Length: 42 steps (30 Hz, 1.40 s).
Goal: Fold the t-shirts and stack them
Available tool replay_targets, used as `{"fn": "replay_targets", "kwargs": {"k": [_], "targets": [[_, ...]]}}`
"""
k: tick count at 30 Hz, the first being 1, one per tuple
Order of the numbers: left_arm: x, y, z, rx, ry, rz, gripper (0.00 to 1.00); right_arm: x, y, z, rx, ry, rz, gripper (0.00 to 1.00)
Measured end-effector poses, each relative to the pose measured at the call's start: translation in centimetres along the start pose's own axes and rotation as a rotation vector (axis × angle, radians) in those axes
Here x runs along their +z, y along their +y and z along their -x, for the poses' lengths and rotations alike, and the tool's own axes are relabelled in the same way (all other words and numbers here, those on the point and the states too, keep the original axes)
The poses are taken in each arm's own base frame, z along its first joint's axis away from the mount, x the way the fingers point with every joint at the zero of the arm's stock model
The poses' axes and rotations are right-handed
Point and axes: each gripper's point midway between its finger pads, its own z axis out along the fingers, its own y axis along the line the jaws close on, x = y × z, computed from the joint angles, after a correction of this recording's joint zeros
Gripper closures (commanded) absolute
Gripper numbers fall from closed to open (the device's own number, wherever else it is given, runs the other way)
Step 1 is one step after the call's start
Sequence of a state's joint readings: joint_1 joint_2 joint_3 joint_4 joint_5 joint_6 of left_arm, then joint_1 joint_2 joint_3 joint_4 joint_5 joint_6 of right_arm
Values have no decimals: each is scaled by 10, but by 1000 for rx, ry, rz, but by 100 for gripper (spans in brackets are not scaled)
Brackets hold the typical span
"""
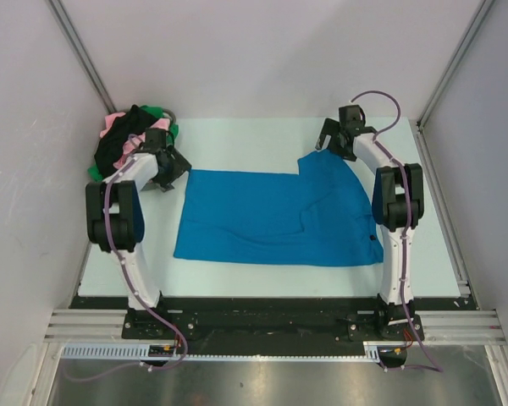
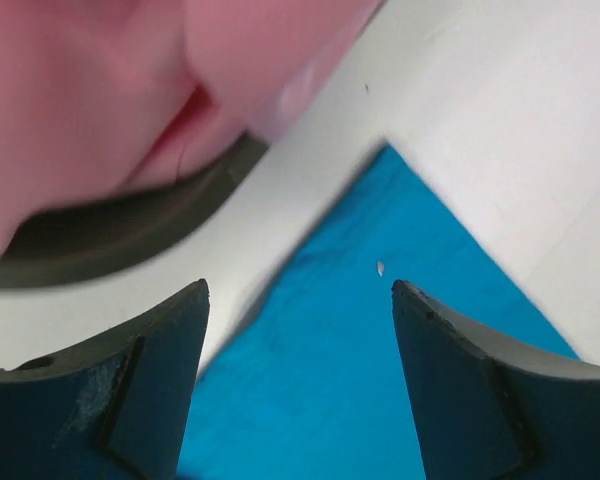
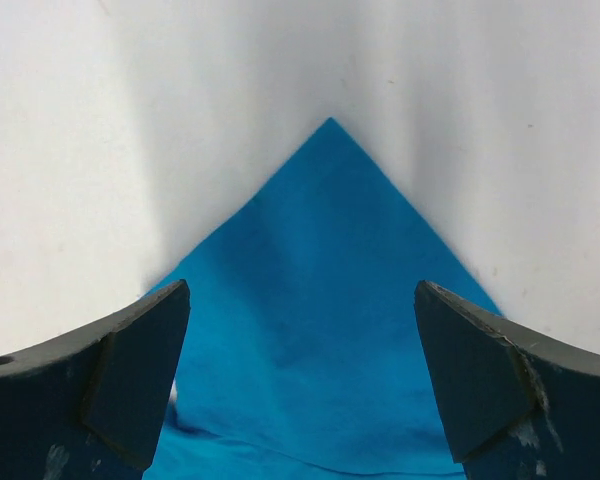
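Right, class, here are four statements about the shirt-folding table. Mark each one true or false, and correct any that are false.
1. The blue t-shirt lies spread out on the table. True.
2. The left gripper is shut on a corner of the blue t-shirt. False: its jaws stand open with the corner showing between them, and it holds nothing.
3. The right gripper is open, with a corner of the blue t-shirt between its fingers in the wrist view. True.
4. The basket holds only blue clothes. False: it holds a pink shirt, a black shirt and a green shirt.
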<state>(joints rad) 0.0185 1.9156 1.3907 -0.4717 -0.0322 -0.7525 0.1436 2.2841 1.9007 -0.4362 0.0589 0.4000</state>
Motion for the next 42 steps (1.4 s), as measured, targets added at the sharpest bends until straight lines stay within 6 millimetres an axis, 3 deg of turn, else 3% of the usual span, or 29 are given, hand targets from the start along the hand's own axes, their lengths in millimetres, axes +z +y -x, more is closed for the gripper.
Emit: {"fn": "replay_targets", "kwargs": {"k": [6, 11, 17, 19, 24, 32, 38, 40, 42], "targets": [[34, 4, -2, 96, 46, 90, 30, 0, 16, 9, 2, 7, 73, 0], [49, -19, -4, 216, 44, 85, 31, 3, 21, 10, 1, 11, 98, 0], [53, -26, -8, 287, 49, 77, 34, 11, 19, 0, -7, 38, 99, 0], [54, -24, -7, 294, 47, 81, 46, 12, 19, -1, -7, 39, 101, 0], [57, -22, -5, 312, 40, 98, 63, 12, 20, -1, -8, 37, 103, 0], [65, -31, 3, 318, 28, 92, 67, 22, 15, -10, -11, 58, 91, 0], [72, -43, 7, 343, 12, 98, 60, 23, 14, -11, -26, 60, 90, 0], [73, -47, 6, 363, 7, 106, 64, 23, 14, -10, -33, 58, 90, 0], [74, -51, 5, 381, 3, 111, 74, 23, 13, -10, -35, 57, 90, 0]]}}
